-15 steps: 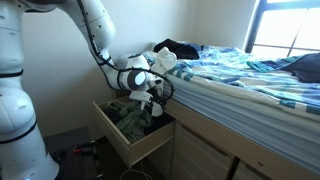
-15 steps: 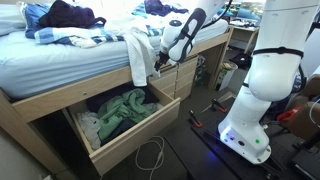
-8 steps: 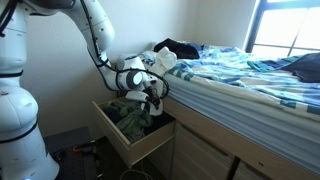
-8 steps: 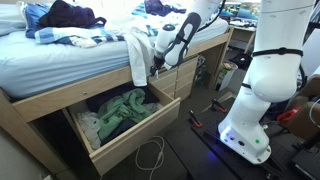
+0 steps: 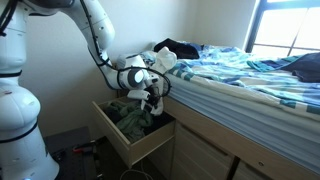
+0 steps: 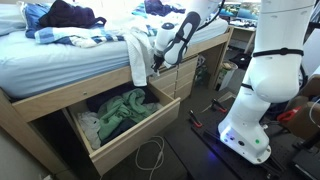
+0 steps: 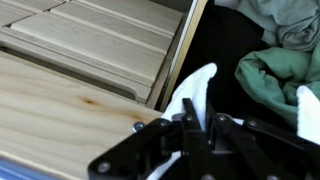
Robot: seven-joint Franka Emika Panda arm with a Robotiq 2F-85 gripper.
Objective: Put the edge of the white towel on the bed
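One white cloth towel (image 6: 137, 50) hangs off the blue-sheeted bed (image 6: 60, 62) above the claw (image 6: 155, 67), a fold pinched in it. Open wooden drawer (image 6: 130, 136) of green clothes (image 6: 120, 108) just below the claw.

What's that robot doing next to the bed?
The robot arm is reaching down beside the bed. Its tool is at the edge of the white towel, which hangs off the side of the bed. It looks like it is pinching the towel, but that is hard to see. Right below is an open drawer with green clothes inside. The towel's edge is not up on the bed yet.
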